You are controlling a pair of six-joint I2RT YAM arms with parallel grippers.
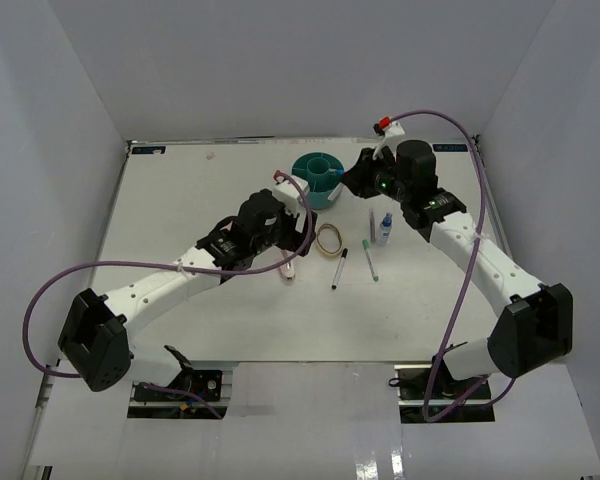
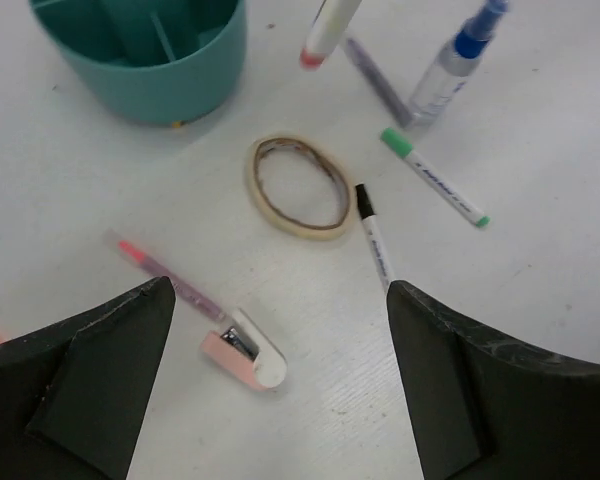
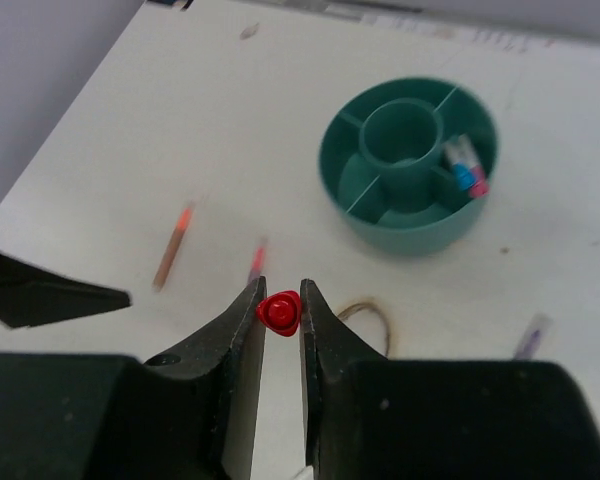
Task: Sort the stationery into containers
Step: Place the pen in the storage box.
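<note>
The round teal organizer [image 1: 317,180] [image 2: 145,60] [image 3: 408,170] stands at the back centre, with a blue and a pink cap in one ring compartment [image 3: 467,172]. My right gripper [image 3: 280,302] [image 1: 353,183] is shut on a red-capped pen [image 3: 279,312] [image 2: 330,28], held above the table beside the organizer. My left gripper [image 2: 280,292] [image 1: 298,240] hangs wide open over a small pink stapler [image 2: 245,356]. On the table lie a tan roll of tape, a pink pen [image 2: 165,268], a black-capped pen [image 2: 375,240], a green-capped pen [image 2: 435,178] and a blue-capped bottle [image 2: 450,65] [image 1: 384,228].
An orange pen [image 3: 173,245] lies to the left of the organizer, and a purple pen [image 2: 378,80] rests next to the bottle. White walls enclose the table on three sides. Both arms reach in towards the middle, close to each other.
</note>
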